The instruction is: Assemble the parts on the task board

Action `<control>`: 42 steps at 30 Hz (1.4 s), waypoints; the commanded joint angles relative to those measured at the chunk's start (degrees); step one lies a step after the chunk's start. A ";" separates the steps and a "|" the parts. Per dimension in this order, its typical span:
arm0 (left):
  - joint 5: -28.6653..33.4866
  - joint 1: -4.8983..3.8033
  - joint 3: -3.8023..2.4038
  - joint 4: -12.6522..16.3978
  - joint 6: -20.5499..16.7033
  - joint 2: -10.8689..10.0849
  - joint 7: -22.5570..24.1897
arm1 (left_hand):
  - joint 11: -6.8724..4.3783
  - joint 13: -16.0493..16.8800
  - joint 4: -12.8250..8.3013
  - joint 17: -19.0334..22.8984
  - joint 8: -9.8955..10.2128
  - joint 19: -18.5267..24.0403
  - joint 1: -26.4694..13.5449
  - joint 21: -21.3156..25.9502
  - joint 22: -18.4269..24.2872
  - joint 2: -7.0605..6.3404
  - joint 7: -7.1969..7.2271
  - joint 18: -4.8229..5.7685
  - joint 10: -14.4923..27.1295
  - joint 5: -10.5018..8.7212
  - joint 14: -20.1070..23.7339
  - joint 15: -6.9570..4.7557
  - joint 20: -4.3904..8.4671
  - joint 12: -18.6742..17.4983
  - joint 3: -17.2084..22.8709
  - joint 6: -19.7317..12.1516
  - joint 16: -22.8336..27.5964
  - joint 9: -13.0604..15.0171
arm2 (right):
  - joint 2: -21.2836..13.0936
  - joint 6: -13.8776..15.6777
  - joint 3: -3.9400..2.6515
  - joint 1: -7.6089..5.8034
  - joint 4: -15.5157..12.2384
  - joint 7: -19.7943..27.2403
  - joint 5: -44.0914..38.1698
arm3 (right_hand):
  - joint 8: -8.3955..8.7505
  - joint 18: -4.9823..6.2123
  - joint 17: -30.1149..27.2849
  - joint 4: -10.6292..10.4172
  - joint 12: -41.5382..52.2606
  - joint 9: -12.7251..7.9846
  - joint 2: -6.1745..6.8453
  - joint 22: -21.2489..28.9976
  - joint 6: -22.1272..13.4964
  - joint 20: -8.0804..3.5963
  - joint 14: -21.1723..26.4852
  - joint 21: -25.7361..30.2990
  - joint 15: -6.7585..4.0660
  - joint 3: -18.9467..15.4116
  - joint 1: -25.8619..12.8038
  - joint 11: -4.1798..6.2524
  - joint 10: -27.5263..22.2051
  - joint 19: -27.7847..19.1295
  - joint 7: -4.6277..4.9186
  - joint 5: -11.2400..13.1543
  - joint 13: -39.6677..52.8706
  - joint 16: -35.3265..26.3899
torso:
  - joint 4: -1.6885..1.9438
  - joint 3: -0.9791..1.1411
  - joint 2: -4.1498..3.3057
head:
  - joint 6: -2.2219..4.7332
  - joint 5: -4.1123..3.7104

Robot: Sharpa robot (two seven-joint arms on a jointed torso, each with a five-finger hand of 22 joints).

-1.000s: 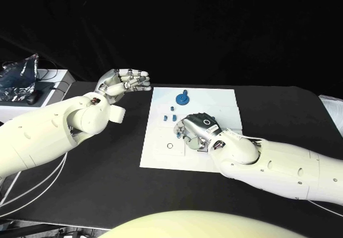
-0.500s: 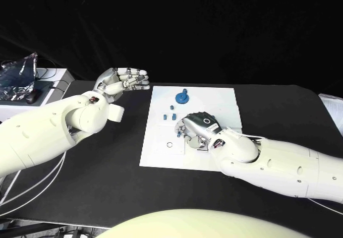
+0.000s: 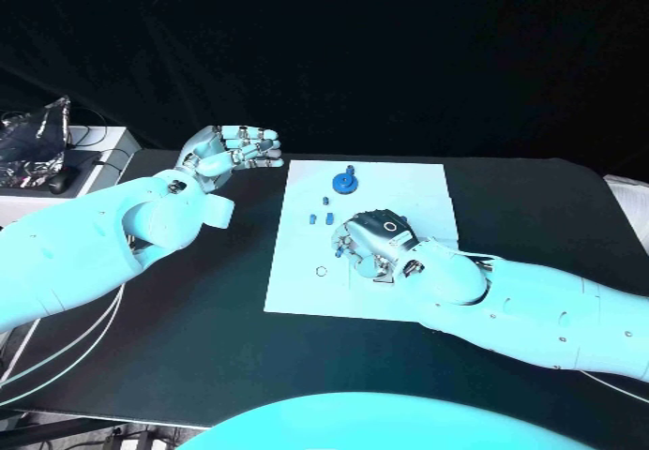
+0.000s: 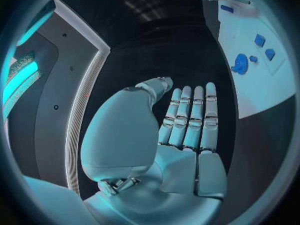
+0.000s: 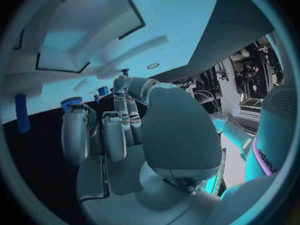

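Both hands raised — right hand over task board, left hand beside.

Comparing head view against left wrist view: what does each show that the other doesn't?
Head view alone: the whole right hand lowered over the task board, a small ring on the board, and the board's whole outline. Left wrist view alone: the left hand from the palm side, fingers straight and side by side, holding nothing. Both: the round blue part and small blue pieces near it.
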State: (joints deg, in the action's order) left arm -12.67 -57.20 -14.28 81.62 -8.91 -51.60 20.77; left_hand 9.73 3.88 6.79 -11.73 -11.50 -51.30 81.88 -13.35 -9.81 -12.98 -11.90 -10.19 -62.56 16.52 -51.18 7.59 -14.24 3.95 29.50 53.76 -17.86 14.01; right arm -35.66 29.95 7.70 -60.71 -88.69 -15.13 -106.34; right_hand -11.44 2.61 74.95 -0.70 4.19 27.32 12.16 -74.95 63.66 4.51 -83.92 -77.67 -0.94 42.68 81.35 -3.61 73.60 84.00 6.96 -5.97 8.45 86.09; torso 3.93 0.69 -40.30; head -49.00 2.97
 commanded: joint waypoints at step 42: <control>0.40 0.01 -0.05 0.05 0.60 -0.15 -0.24 | -0.09 -0.03 -0.67 -0.15 -0.39 -0.62 0.52 0.62 0.31 -0.05 -0.27 -0.23 0.60 0.16 0.02 0.55 0.09 -0.23 0.11 0.09 0.72 -0.14 | 0.17 -4.09 0.58 0.02 0.68 -1.37 -0.12 | 5.45 0.60 3.90 0.72 -0.58 -2.57 4.36 -8.36 -8.29 1.17 -3.60 4.06 1.21 -4.69 -4.79 -1.39 -6.25 1.62 1.52 -2.99 -2.97 -0.89 | -0.01 0.04 0.01 | -0.06 0.19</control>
State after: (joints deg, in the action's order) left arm -12.63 -57.20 -14.28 81.60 -8.88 -51.81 20.31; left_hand 9.52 3.88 6.48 -11.83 -11.51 -51.50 81.88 -13.10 -9.59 -12.97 -11.90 -10.19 -62.36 16.52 -51.18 7.59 -14.03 3.95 29.49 53.76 -17.40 13.96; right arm -35.44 26.94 8.17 -60.84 -88.24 -15.05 -106.00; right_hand -6.29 2.61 74.92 0.00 3.64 24.82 16.16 -74.92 55.79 5.36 -83.91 -73.90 -0.11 38.31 76.47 -5.08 67.61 84.00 8.47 -8.65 5.51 85.42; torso 3.90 0.72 -40.24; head -49.11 3.13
